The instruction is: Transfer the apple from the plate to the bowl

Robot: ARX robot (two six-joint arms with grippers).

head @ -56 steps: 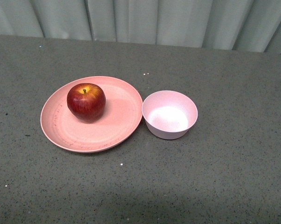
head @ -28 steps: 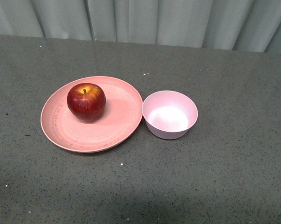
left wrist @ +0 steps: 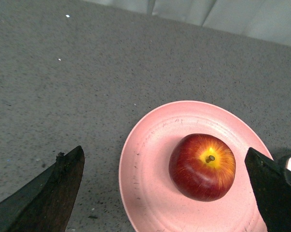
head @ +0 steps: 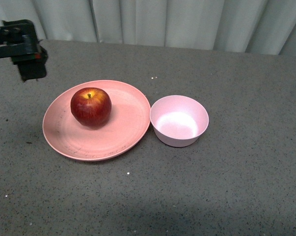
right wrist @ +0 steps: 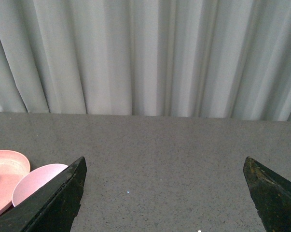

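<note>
Front view is giving us the layout, Dana: apple is sitting on the plate, a touch toward 11 o'clock from its middle, stem up. Bowl is standing at the plate's 3 o'clock, right against the rim, with nothing in it.

And the left gripper is hanging out past the plate's 10 o'clock, Sam, above the table, carrying nothing. Left wrist view is showing its jaws spread wide, the apple lying between the finger lines but closer to one finger.

That's the thing to fix, I'm thinking. It's needing to centre over the stem before dropping, so both fingers are meeting the apple's widest part together.

Agreed. That skin is looking glossy and the shape is round, so a high or lopsided pinch is risking a slip. Going low, just clear of the plate, is looking safer.

What's the right gripper doing?

Right wrist view is showing its jaws apart too, empty, pointing at the curtain, well away from the apple.

Then the carry toward 3 o'clock?

Bowl is looking only about half again as wide as the apple, so I'm judging it wants lifting clear of the rim, lining up over the middle, and lowering before letting go.
</note>
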